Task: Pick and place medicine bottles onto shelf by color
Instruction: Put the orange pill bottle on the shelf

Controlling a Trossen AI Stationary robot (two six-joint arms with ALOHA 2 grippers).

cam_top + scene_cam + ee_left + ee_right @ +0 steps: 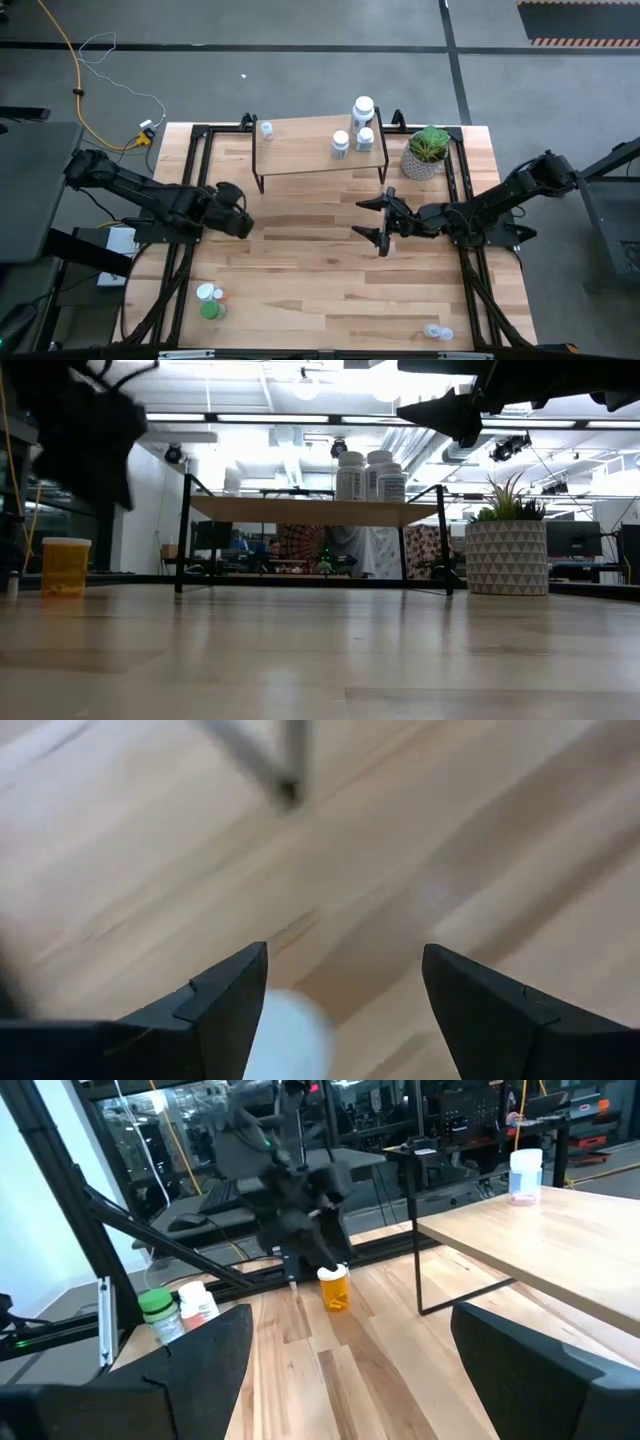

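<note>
Left tool (340, 1010) spread over a blurred white cap (290, 1035) — right tool (378, 220) released.

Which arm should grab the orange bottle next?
Left. The left gripper hangs open right above the orange bottle. The right gripper is open too, but farther away.

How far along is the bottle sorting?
Done: three white bottles on the shelf's right end, one pale bottle at its left end. In hand: nothing; the open left hand hovers over the orange bottle, the right hand is open, empty. Left: that orange bottle, the green bottle, its white-capped neighbour and a clear bottle.
</note>
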